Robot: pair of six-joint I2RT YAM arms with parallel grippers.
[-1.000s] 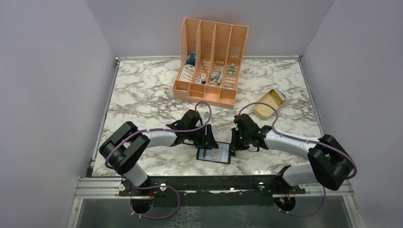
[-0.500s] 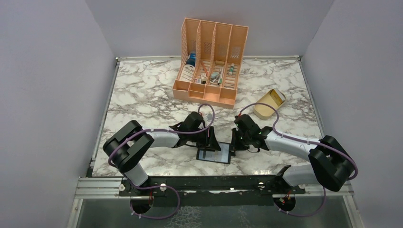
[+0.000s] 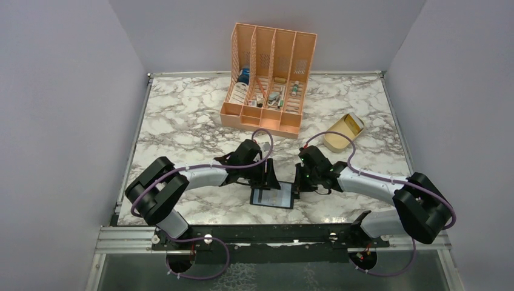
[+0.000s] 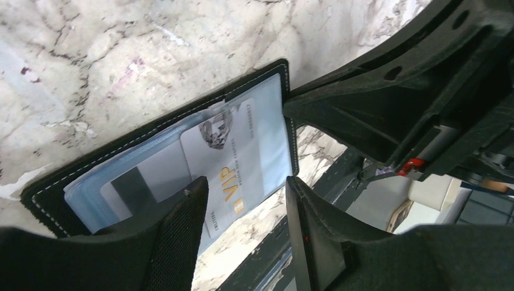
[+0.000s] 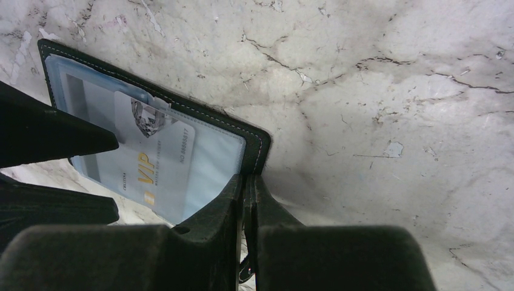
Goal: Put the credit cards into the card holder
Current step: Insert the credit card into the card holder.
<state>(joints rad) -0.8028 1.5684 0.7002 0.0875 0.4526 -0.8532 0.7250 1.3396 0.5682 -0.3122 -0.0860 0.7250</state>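
The table (image 3: 182, 115) is white marble with grey veins. Plain pale lilac walls box it in on the left, right and far sides, and a black rail runs along its near edge.

On it I count one orange slotted organizer (image 3: 270, 79) at the far middle, with small items in its compartments. There is one beige oval dish (image 3: 342, 131) toward the right. One black card holder (image 3: 274, 196) lies open and flat close to the near edge, between my two claws.

One whitish card (image 4: 233, 163) with gold VIP lettering sits partly inside the holder's clear pocket, tilted. A greyish shape with a dark stripe shows deeper under the plastic, and I cannot tell whether that is a second card.

My left claw (image 4: 242, 185) is spread, with a finger on either side of the card's outer end. I cannot tell whether it touches the card. My right claw (image 5: 248, 182) is pressed together on the holder's right edge, pinching its stitched rim.
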